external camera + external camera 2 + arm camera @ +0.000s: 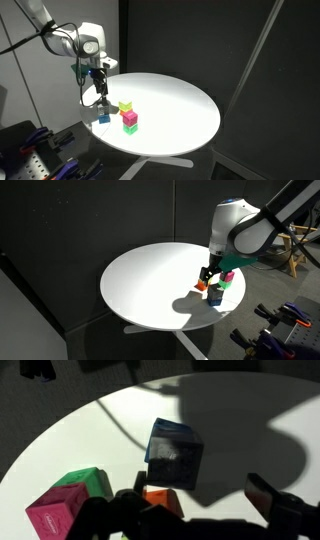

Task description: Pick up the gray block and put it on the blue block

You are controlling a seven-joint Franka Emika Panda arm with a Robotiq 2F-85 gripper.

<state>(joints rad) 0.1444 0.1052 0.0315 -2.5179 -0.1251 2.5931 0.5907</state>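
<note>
In the wrist view, the two dark fingers (112,515) of the Robotiq gripper (195,510) fill the near edge. They stand wide apart and nothing is clamped between them. A small orange cube (162,498) sits just beside the left-hand finger, partly hidden by it. I cannot tell whether the two touch.

Near left in the same view lie a small pink cube (55,512) and a small green cube (88,482). They are pressed together, and the green one is the farther of the pair.

Beyond the orange cube, and a little apart from it, the small blue cube (175,452) stands upright on the round white table (90,435). It is straight ahead of the open fingers and inside the gripper's shadow. Its upper edge and left side are blue, while the face turned to the camera looks nearly black.

The small pale gray cube is on top of the blue cube. That dark face is the gray cube's.

In both exterior views the gripper (98,97) (212,277) hangs low over the table's edge, directly above the blue cube (104,117) (215,296). In an exterior view a small yellow-green cube (125,105) sits on top of the orange cube, just behind the pink and green pair. Farthest back, the white arm (240,225) reaches in against a pale gray wall.
</note>
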